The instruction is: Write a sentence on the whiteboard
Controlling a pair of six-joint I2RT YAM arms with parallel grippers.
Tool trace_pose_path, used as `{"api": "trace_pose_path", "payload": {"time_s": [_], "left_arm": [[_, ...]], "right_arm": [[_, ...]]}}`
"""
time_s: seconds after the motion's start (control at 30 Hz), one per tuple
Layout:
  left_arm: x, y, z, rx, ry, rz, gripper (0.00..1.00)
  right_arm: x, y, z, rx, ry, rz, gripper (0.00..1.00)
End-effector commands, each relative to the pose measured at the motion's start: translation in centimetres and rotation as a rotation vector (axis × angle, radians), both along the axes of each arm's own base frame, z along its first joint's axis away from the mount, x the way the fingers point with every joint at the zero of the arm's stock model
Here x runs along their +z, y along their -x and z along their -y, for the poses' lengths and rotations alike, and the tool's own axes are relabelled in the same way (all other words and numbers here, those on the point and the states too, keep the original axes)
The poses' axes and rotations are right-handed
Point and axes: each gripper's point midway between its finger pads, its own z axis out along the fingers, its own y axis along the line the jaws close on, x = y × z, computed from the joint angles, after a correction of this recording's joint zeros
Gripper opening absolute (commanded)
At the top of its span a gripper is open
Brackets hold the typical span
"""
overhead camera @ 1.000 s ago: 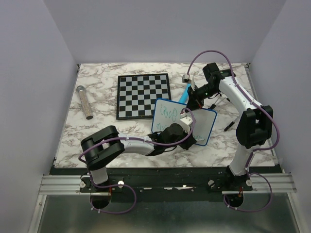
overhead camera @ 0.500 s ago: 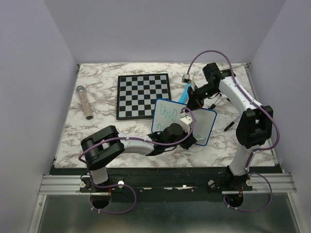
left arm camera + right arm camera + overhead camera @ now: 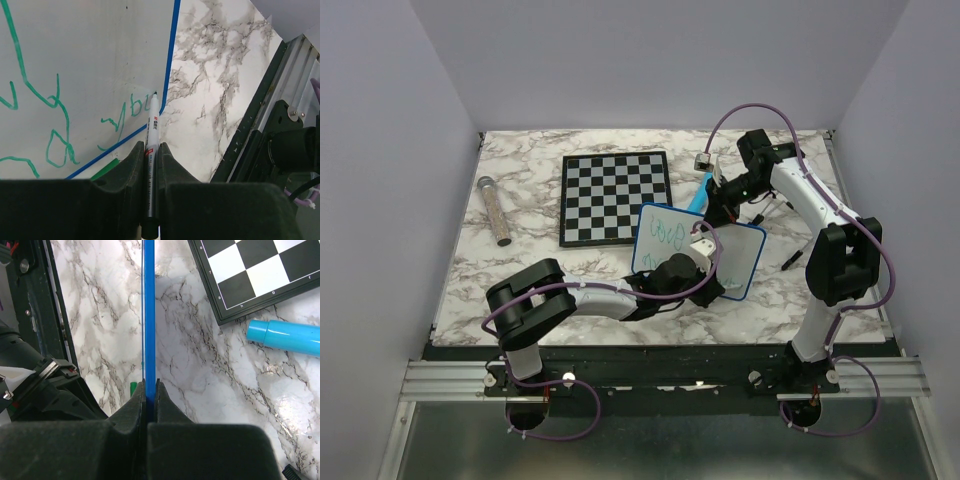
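Nothing visibly moves since a second ago. The left gripper (image 3: 150, 146) is closed narrow on a marker pen (image 3: 152, 165), whose tip meets the whiteboard (image 3: 90, 45) near its blue rim, beside the sentence (image 3: 54, 146). The left arm lies low and stretched over the table (image 3: 520, 180). The right gripper (image 3: 149, 386) pinches the board's far edge, right of the checkered board (image 3: 615, 195).

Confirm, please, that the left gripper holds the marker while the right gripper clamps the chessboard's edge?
Not quite: the right wrist view shows the right gripper clamping the whiteboard by its rim, not the chessboard; the left gripper holds the marker.
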Motion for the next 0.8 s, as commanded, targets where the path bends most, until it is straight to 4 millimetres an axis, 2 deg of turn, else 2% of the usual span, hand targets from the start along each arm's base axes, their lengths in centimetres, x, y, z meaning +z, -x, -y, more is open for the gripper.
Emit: {"api": "trace_pose_path", "payload": {"time_s": [0.0, 0.2, 0.5, 0.67, 0.77], "left_arm": [[-0.7, 0.1, -0.3, -0.011, -0.025, -0.031, 0.00], [-1.9, 0.8, -0.4, -0.035, -0.055, -0.062, 0.00], [-2.8, 1.3, 0.6, -0.081, -0.067, -0.096, 0.00], [-2.2, 1.3, 1.1, -0.094, -0.040, -0.084, 0.00], [-0.4, 1.4, 1.1, -0.100, 0.019, -0.055, 0.00]], "right_arm": [[0.1, 0.0, -0.5, 0.028, -0.016, 0.024, 0.01], [0.2, 0.0, -0.5, 0.028, -0.016, 0.025, 0.01], [0.2, 0.0, -0.5, 0.028, -0.016, 0.025, 0.00], [0.1, 0.1, -0.5, 0.028, -0.015, 0.022, 0.00], [0.1, 0.1, -0.5, 0.030, -0.017, 0.023, 0.00]]}}
